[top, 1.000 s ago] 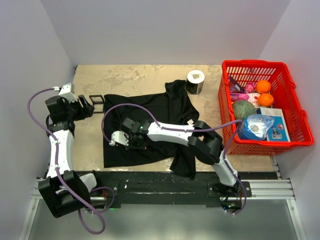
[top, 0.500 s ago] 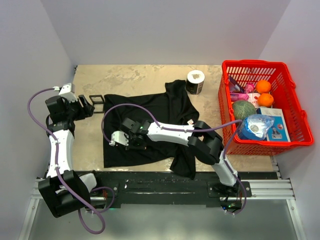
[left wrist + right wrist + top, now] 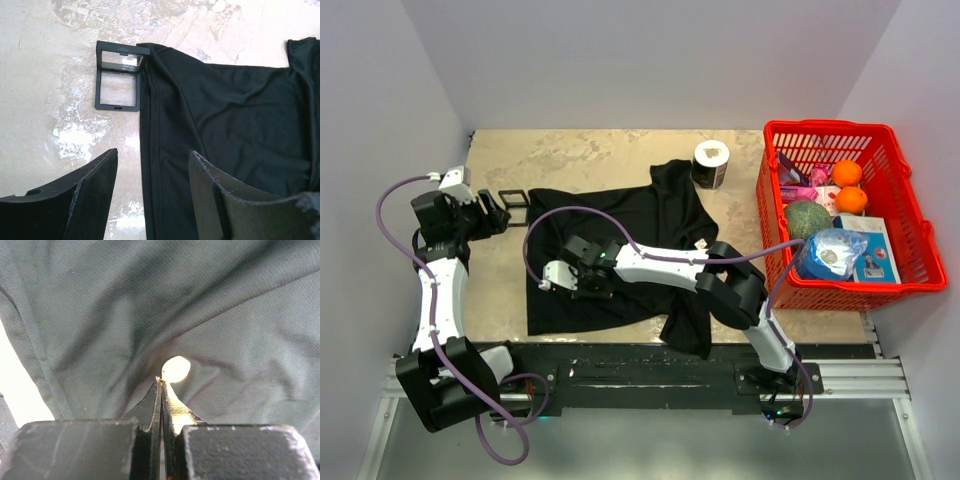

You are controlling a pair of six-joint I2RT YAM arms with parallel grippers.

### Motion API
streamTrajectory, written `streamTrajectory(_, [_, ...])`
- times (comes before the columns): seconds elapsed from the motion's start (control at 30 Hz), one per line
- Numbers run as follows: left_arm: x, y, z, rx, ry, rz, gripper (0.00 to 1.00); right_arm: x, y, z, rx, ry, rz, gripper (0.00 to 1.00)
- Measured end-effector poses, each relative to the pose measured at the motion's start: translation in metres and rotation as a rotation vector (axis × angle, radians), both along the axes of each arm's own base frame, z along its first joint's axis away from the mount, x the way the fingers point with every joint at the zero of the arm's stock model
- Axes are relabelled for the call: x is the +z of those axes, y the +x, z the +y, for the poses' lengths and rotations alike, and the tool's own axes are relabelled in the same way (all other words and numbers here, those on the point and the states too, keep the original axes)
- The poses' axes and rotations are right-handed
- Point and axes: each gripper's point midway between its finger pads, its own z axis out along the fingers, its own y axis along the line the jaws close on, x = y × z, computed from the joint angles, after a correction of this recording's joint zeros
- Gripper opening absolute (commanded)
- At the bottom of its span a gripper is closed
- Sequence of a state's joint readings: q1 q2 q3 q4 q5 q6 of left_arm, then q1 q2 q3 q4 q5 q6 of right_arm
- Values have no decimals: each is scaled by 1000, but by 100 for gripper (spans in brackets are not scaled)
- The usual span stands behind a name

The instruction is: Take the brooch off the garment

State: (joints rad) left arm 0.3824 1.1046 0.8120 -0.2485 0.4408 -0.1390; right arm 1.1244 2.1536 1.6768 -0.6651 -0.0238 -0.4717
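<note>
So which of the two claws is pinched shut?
The right gripper, over the black shirt, its tips closed by the gold brooch. The left gripper stands open near the square frame.

- The left arm (image 3: 438, 290) is made of white shell links joined by bulky black joint housings.
- The right arm (image 3: 660, 268) is built the same way, with white links and black joints.
- A purple cable (image 3: 382, 215) runs outside the left arm, and a second purple cable (image 3: 560, 213) runs along the right arm.
- The left base (image 3: 440, 385) and right base (image 3: 770, 378) are black, on a black mounting rail (image 3: 650, 375) at the near edge.
- The left gripper (image 3: 152, 160) has matte black, wedge-shaped fingers (image 3: 95, 200) with scuffed grey edges.
- The right gripper (image 3: 161, 382) has blocky black finger bodies (image 3: 80, 450) with a grainy surface, tapering to thin tips.
</note>
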Motion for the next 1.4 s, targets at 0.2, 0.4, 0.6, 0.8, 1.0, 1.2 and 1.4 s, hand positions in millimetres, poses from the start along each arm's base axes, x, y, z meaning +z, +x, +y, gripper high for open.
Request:
streamTrajectory(0.2, [-1, 0, 0, -2, -3, 3, 63, 1, 4, -2, -10, -2, -6, 0])
streamTrajectory(0.4, [-2, 1, 0, -3, -6, 6, 63, 3, 9, -1, -20, 5, -12, 0])
streamTrajectory(0.6, [-1, 1, -1, -6, -13, 0, 63, 3, 12, -3, -27, 3, -16, 0])
streamTrajectory(0.8, [-1, 2, -2, -10, -15, -1, 63, 3, 11, -2, -23, 7, -8, 0])
streamTrajectory(1.0, [-1, 2, -2, -11, -16, -1, 63, 1, 9, -2, -21, 6, -1, 0])
streamTrajectory(1.2, [-1, 2, -2, -12, -15, -1, 63, -5, 6, 0, -13, 5, 21, 0])
streamTrajectory(1.4, [-1, 1, -2, -15, -10, -1, 63, -5, 7, -1, -22, 7, 25, 2])
